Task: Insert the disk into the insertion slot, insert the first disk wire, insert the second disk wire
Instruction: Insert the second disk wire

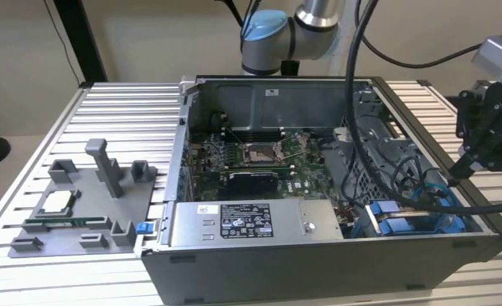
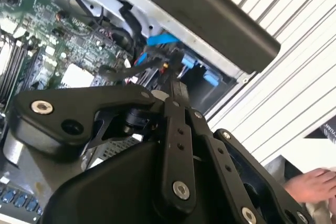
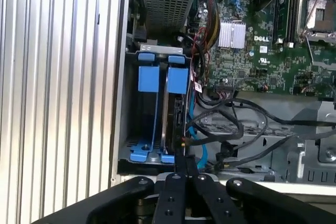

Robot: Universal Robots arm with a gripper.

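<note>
My gripper hangs at the right edge of the exterior view, tips dipped just inside the case wall, b/c that's the corner where the insertion slot sits. The 2 fingers are pressed together. I can't tell if anything thin is nipped btwn them.

In the first wrist view the disk stands on edge inside the slot w/ its blue carrier tab showing, so by my read step 1 is done. My tips sit just beside the disk's near end, where a blue cable and black cables bunch up. I judge this to be wire work, and closed tips fit that narrow gap.

In the second wrist view a person's hand rests outside the case, well apart from me.
</note>
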